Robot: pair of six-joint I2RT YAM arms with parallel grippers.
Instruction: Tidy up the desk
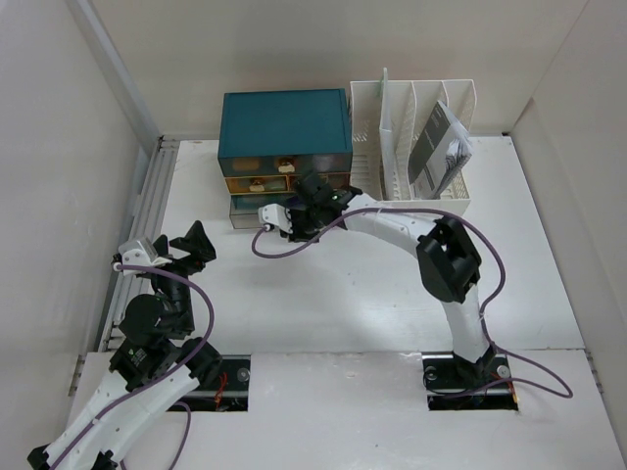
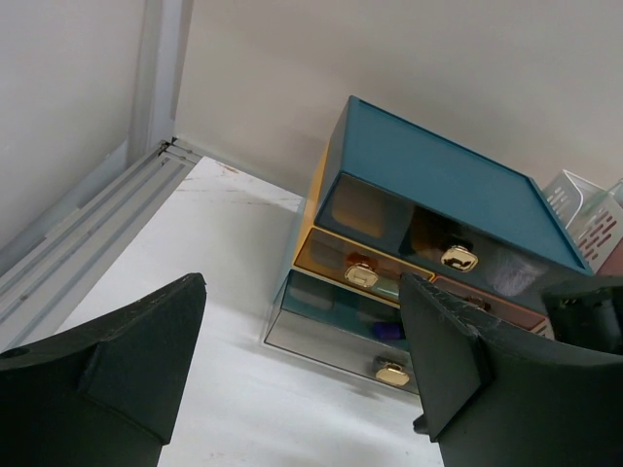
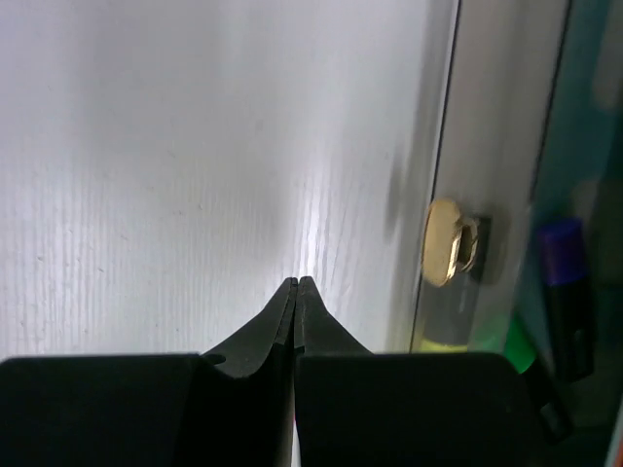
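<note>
The white desk (image 1: pixel 323 294) carries a teal drawer box (image 1: pixel 284 122) at the back. My right gripper (image 1: pixel 308 213) hangs just in front of the box's lowest clear drawer (image 1: pixel 253 208). In the right wrist view that gripper (image 3: pixel 296 283) is shut with nothing between its fingers, its tips over the bare desk (image 3: pixel 146 146) a little left of the drawer's gold knob (image 3: pixel 447 241). My left gripper (image 1: pixel 196 241) sits left of the box, open and empty. In the left wrist view its jaws (image 2: pixel 302 336) frame the drawer box (image 2: pixel 438 180) and the lowest drawer (image 2: pixel 336 331), which stands slightly out.
A white slotted file rack (image 1: pixel 416 108) with a booklet (image 1: pixel 441 152) stands right of the drawer box. A metal rail (image 1: pixel 147 211) runs along the desk's left edge. Pens show inside the clear drawer (image 3: pixel 565 292). White walls close in on three sides.
</note>
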